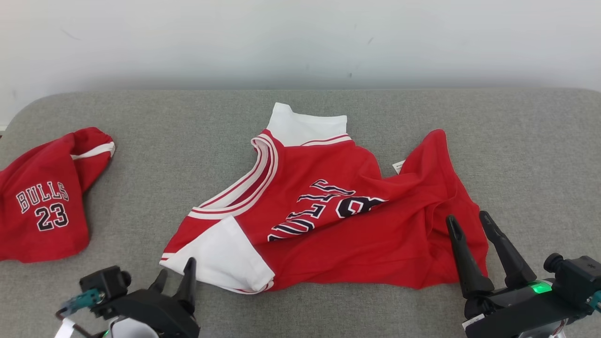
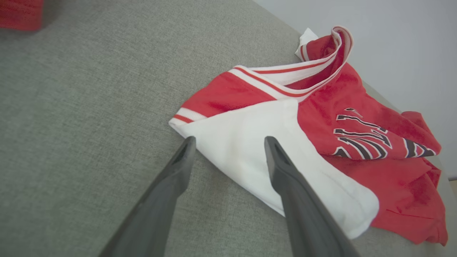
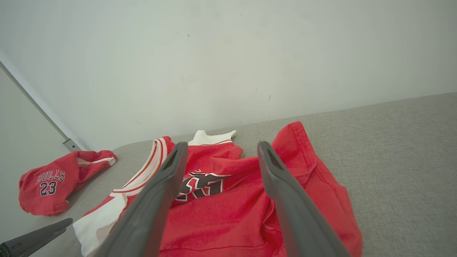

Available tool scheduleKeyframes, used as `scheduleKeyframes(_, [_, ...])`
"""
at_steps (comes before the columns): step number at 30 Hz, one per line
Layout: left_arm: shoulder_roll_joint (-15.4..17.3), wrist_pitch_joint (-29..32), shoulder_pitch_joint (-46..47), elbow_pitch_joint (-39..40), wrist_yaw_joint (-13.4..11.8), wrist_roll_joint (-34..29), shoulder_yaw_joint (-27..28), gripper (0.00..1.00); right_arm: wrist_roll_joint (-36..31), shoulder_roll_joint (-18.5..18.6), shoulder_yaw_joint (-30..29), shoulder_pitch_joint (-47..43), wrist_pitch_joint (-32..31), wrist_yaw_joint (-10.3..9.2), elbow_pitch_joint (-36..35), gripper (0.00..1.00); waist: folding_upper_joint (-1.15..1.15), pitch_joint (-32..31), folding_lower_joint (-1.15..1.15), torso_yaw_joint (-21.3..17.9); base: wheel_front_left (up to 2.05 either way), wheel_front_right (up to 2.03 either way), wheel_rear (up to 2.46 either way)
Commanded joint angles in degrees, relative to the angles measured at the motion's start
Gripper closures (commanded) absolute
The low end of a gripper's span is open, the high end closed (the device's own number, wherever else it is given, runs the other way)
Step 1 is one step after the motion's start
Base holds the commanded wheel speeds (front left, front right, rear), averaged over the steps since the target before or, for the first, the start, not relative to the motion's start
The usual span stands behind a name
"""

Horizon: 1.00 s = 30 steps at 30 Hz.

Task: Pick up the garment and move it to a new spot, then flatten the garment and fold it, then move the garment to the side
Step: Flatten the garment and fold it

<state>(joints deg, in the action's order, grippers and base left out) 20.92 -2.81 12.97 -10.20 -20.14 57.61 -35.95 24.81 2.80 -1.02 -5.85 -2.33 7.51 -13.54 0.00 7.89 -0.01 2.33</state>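
Nearest the head camera, the left gripper [image 1: 174, 281] sits low by the surface's near edge, left of the middle. Its two long dark fingers [image 2: 285, 171] stand apart and hold nothing. In the left wrist view one tip is at the edge of the white sleeve [image 2: 250, 150] and the other is over it; whether they touch the cloth cannot be told.

Towards the near right, the right gripper [image 1: 468, 219] also has its fingers spread wide and empty. In the head view they point up over the lower right part of the garment.

That garment, a red short-sleeved jersey with white sleeves, striped white-and-red collar trim and dark lettering outlined in white [image 1: 328, 234], lies rumpled in the middle of the grey woven fabric surface [image 1: 141, 122]. It lies sideways, with the collar to the left and the hem to the right. One sleeve points at the far edge, the other at the near edge, and the chest is creased so the lettering is partly folded under. A small white label [image 1: 398, 165] shows beside a raised fold.

Well apart from it, by the left edge, lies a second crumpled red garment printed "BULLS 23" [image 1: 42, 202]. Beyond the far edge rises a pale wall [image 1: 300, 42]
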Motion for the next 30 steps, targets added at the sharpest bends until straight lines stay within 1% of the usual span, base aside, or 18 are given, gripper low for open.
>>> scheduleKeyframes(1, [0.8,-0.4,-1.2,-0.1,-0.4,0.0,0.5,0.0,-0.2,0.2,-0.1,0.0,0.0,-0.04,0.0,0.0,0.0,0.0,0.01,-0.1,0.0,0.0,0.0])
scheduleKeyframes(7, [2.4,-1.6,-3.3,1.6,-1.8,0.3,2.1,0.0,0.1,0.2,-0.3,-0.1,0.1,-0.04,0.1,0.0,0.0,0.3,0.01,-0.2,0.0,0.0,0.0])
scheduleKeyframes(11, [3.4,-4.3,-3.3,4.0,-2.2,-0.9,3.5,0.0,0.2,0.2,-0.5,-0.1,0.1,-0.04,0.2,0.0,0.0,0.4,0.01,0.0,0.0,0.0,0.0])
scheduleKeyframes(15, [3.7,-9.6,-2.8,9.7,-0.8,-2.8,5.8,0.0,0.1,0.2,-1.1,0.2,0.1,-0.04,0.4,0.0,0.0,0.1,0.01,0.4,0.0,0.0,0.0])
scheduleKeyframes(17, [4.1,-11.2,-2.5,12.9,-0.1,-5.1,7.2,0.0,0.3,0.2,-1.2,0.5,0.6,-0.04,0.5,0.0,0.0,-0.2,0.01,0.7,0.0,0.0,0.0])
scheduleKeyframes(18, [4.2,-11.7,-2.6,14.4,-0.1,-6.2,7.9,0.0,0.7,0.2,-1.4,0.6,0.8,-0.04,0.6,0.0,0.0,-0.3,0.01,0.8,0.0,0.0,0.0])
scheduleKeyframes(23, [4.0,-12.4,-4.2,21.9,1.3,-13.8,10.6,0.0,3.4,0.2,-2.0,0.8,3.5,-0.04,1.8,0.0,0.0,-0.9,0.01,1.4,0.0,0.0,0.0])
scheduleKeyframes(25, [2.9,-12.4,-5.3,24.6,2.0,-17.2,11.9,0.0,5.2,0.2,-1.9,1.0,5.1,-0.04,2.6,0.0,0.0,-1.3,0.01,1.5,0.0,0.0,0.0])
scheduleKeyframes(27, [2.7,-12.4,-7.3,25.4,2.8,-20.1,12.7,0.0,6.0,0.2,-1.8,1.2,6.4,-0.04,3.8,0.0,0.0,-1.6,0.01,1.5,0.0,0.0,0.0])
scheduleKeyframes(30, [2.7,-12.4,-9.8,24.4,3.6,-21.4,12.6,0.0,5.9,0.2,-1.2,1.5,7.2,-0.04,5.2,0.0,0.0,-2.2,0.01,1.2,0.0,0.0,0.0])
